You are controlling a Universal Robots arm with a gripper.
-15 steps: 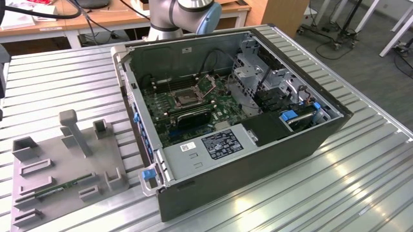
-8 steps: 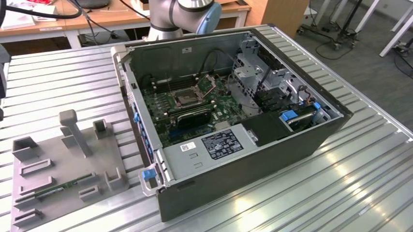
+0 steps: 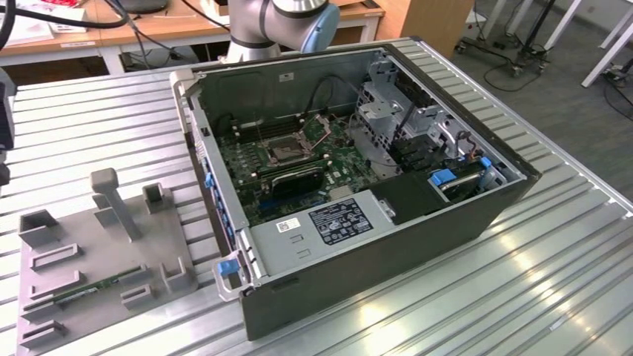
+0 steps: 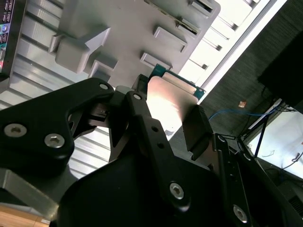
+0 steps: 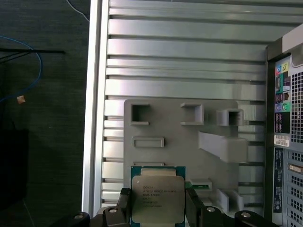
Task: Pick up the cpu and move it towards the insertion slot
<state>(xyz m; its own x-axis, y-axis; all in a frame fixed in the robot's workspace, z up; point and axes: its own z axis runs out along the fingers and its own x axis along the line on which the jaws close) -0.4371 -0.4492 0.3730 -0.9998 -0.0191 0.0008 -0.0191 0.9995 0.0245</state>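
The cpu (image 5: 157, 196), a flat square chip with a silvery top and a green rim, sits between my gripper's (image 5: 158, 208) black fingers, which are shut on its two opposite edges. In the second wrist view the cpu (image 4: 171, 99) shows as a pale plate clamped in the gripper (image 4: 168, 116). It hangs well above the grey fixture plate (image 5: 180, 151) on the slatted table. The insertion slot (image 3: 287, 148), a square socket with a metal frame, lies on the green board inside the open computer case (image 3: 396, 222). The arm (image 3: 277, 22) rises at the top of the exterior view.
The grey fixture plate (image 3: 99, 259) carries upright posts, rectangular recesses and a thin green memory stick (image 3: 94, 289). The case's rear panel (image 5: 284, 118) stands beside the plate. The table edge (image 5: 92, 118) drops to dark floor with cables.
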